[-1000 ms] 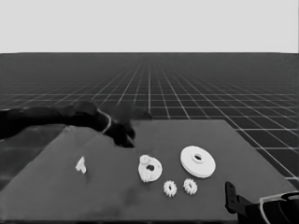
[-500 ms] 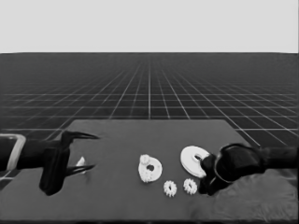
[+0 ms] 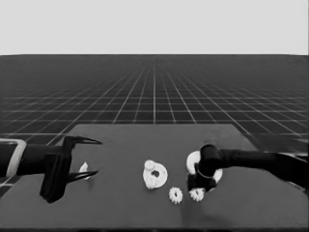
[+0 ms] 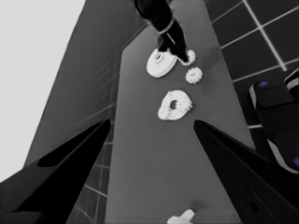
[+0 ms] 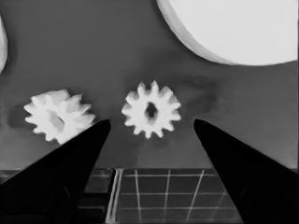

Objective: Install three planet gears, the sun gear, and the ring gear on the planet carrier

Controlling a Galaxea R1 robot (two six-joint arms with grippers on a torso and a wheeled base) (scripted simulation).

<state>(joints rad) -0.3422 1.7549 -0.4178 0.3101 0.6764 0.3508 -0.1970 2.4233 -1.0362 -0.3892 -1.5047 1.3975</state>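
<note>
Over the table's near right part, the right gripper hangs just above one loose gear, its two fingers spread wide with the gear lying flat between the tips and touched by neither. A second loose gear lies just beside it at nine o'clock, tilted a little, outside the fingers. The larger round part sits on the table at twelve o'clock from the gripper, partly hidden in the head view by the arm. At ten o'clock from the loose gears lies the smaller round part — near the table's middle, with gears seated on it and its dark centre hole showing. The left gripper waits over the table's left end, fingers wide apart and holding nothing — the thin white piece lies on the table under them, at nine o'clock from the smaller round part and well apart from it.
</note>
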